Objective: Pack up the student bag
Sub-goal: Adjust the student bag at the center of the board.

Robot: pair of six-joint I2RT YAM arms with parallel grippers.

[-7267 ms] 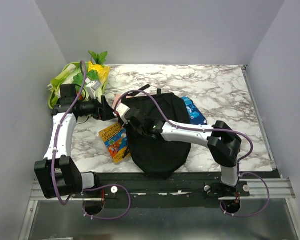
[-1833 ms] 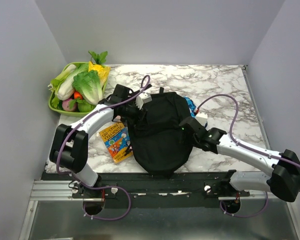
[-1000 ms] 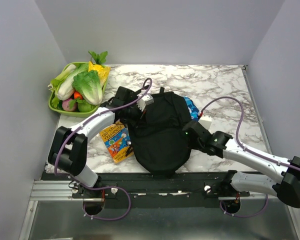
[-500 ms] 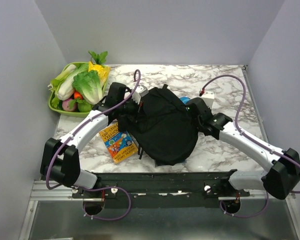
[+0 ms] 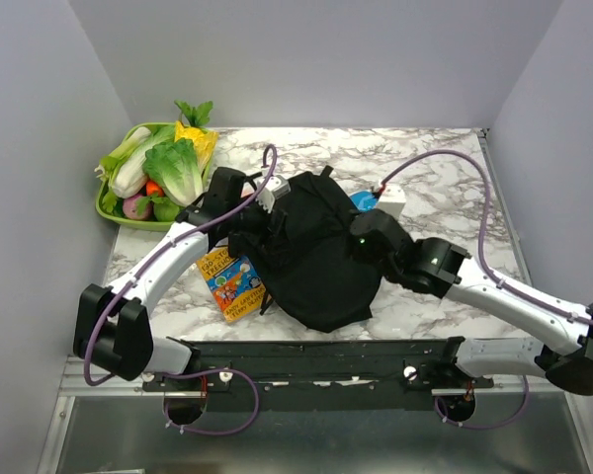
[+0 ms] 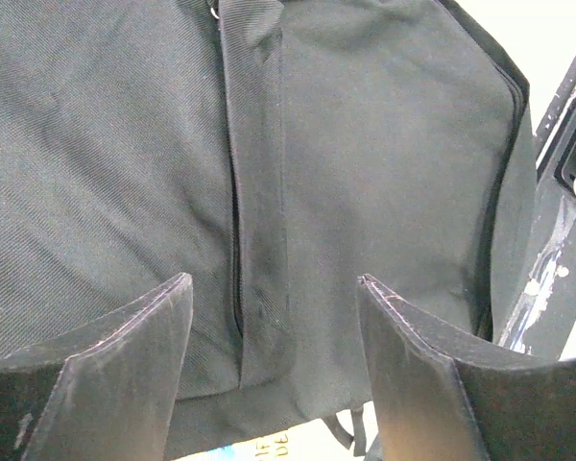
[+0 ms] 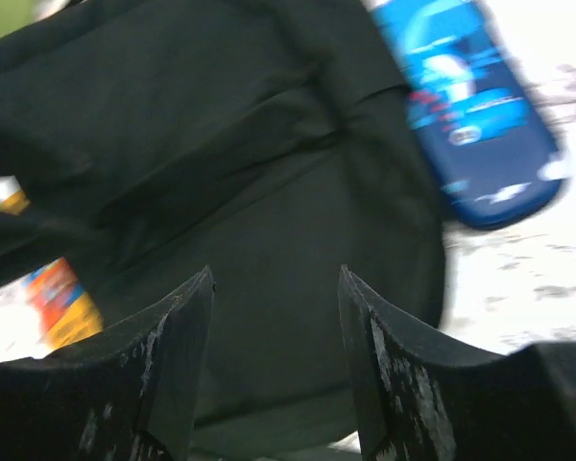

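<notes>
Kids' book (image 5: 232, 283) lies nearest, at 8 o'clock of the student bag (image 5: 311, 267), which sits crumpled mid-table w/ both arms reaching over it. L gripper (image 6: 274, 280) at bag's 10 o'clock & R gripper (image 7: 276, 274) at its 3 o'clock, both w/ jaws spread apart over the black fabric. Blue glasses case (image 7: 470, 125) pokes out at bag's 1 o'clock; green veg tray (image 5: 106, 210) farther off at 10 o'clock.

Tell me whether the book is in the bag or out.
Out: the book lies on the table beside the student bag.
</notes>
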